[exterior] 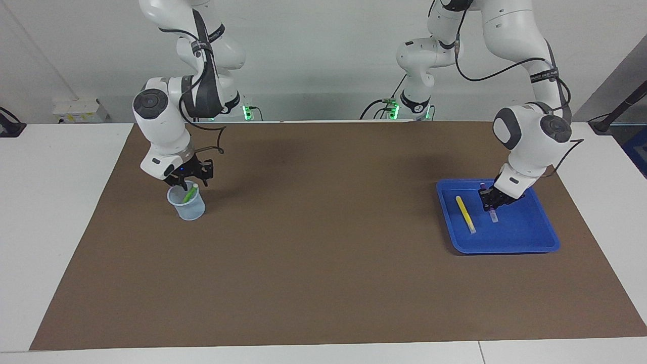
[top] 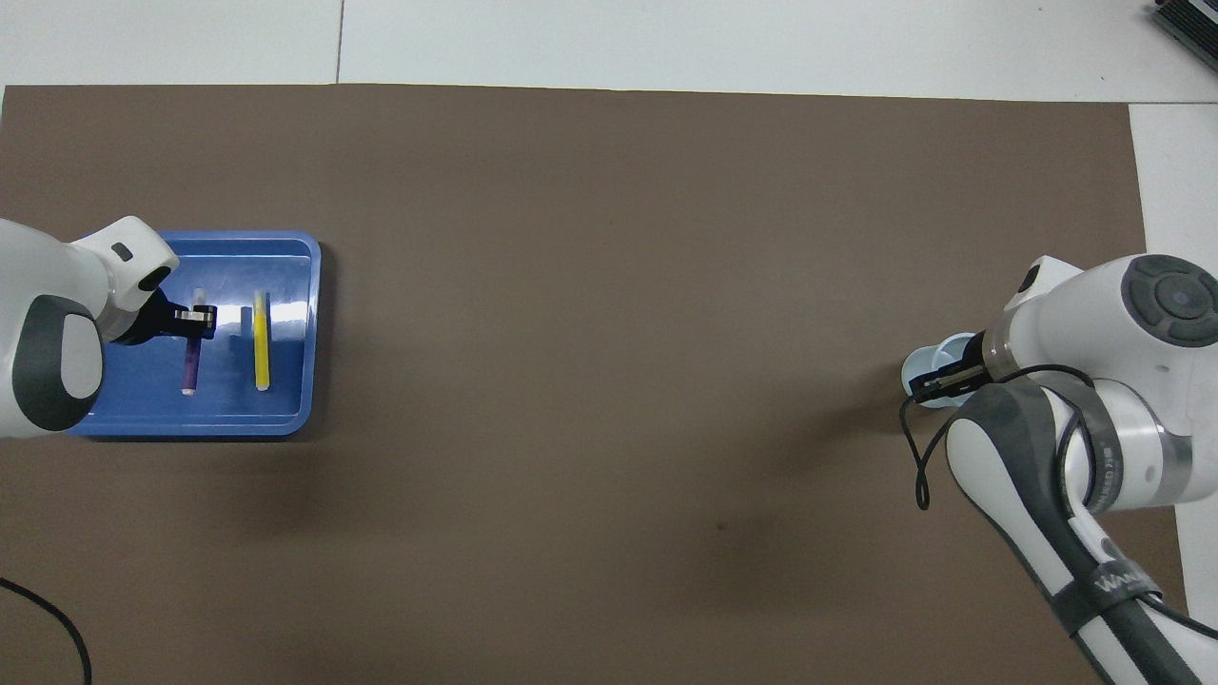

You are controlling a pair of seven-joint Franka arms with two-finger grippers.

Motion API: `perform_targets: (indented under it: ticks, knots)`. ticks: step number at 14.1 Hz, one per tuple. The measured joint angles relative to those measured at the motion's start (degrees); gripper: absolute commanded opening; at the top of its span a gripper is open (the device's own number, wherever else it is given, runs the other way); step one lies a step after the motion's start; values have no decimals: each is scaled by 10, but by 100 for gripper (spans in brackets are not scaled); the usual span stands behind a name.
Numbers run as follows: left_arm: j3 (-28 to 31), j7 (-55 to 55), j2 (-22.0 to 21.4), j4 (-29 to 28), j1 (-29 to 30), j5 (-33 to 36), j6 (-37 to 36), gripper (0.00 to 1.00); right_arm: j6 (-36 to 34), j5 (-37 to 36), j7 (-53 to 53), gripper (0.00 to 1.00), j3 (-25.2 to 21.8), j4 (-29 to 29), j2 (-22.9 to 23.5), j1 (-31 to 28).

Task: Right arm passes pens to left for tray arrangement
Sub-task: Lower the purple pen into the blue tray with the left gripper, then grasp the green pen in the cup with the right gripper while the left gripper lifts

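Left fingers [exterior: 491, 204] clamp purple pen [exterior: 493, 216] over blue tray [exterior: 525, 237] | right fingers partly open above cup [exterior: 188, 207] | green pen [exterior: 190, 193]: light, stiff, slick; grip mid-barrel

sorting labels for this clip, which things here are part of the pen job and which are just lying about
Part of the job:
- purple pen, gripped by the left gripper over the tray
- yellow pen, lying in the tray
- green pen, in the cup
- blue tray
- right gripper, over the cup

Just lying about:
- brown mat
- pale cup
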Motion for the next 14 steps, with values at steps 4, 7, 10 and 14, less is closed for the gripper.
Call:
perform_targets:
  ticks: [4, 7, 10, 14]
  knots:
    - [0, 3, 28, -6, 8, 0, 29, 0, 1, 0, 0, 32, 0, -1, 1, -1]
    - [0, 5, 32, -12, 10, 0, 45, 10, 3, -5, 0, 8, 0, -1, 1, -3]
    - [0, 7, 32, -14, 16, 0, 59, 24, 3, -21, -2, 0, 1, 3, -2, -3]
    - [0, 10, 33, -14, 26, 0, 67, 47, -17, -23, -26, 0, 1, 17, -3, -5]
